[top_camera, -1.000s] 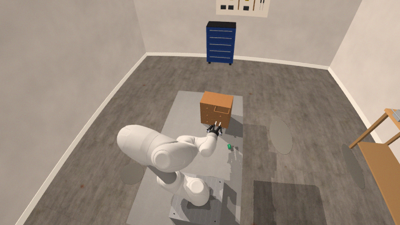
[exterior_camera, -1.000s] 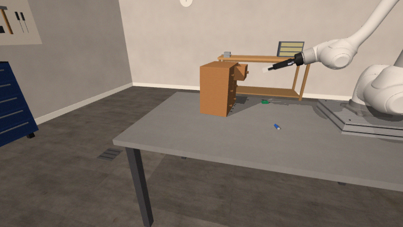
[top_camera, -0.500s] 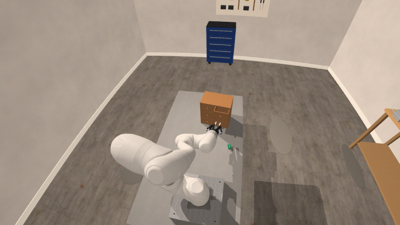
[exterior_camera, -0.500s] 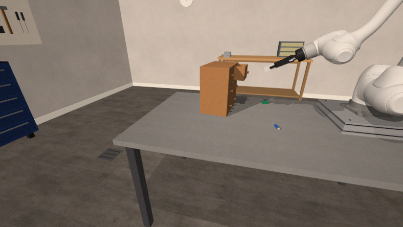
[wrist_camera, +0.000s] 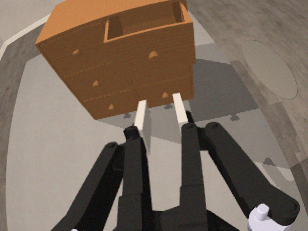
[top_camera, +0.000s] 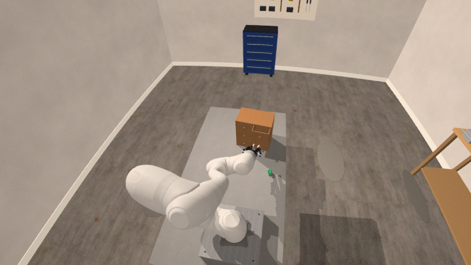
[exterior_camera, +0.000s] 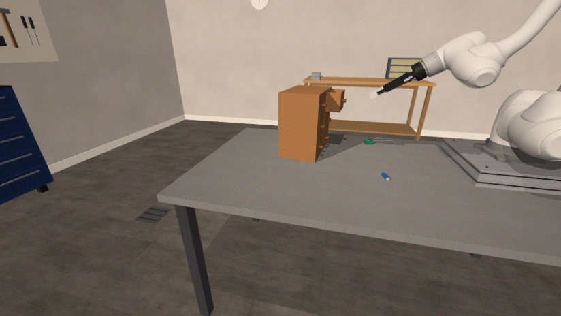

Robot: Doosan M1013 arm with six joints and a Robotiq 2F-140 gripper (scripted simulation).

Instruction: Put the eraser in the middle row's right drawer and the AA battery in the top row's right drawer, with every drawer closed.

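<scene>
- Our claw (top_camera: 256, 145) (exterior_camera: 373, 94) (wrist_camera: 161, 108) is slightly spread, empty.
- The AA battery (exterior_camera: 385, 176) lies on the surface (top_camera: 197, 154) (exterior_camera: 314, 196) (wrist_camera: 55, 129); the green block (top_camera: 270, 172) (exterior_camera: 368, 141) is probably our eraser.
- Pulling the open drawer (top_camera: 260, 131) (exterior_camera: 334, 103) (wrist_camera: 150, 46) farther could make it droop.

Gripper (top_camera: 256, 145) (exterior_camera: 372, 95) (wrist_camera: 161, 108) tilted more steeply downward; arm (top_camera: 200, 202) (exterior_camera: 474, 58) shifted, its wrist end higher
</scene>
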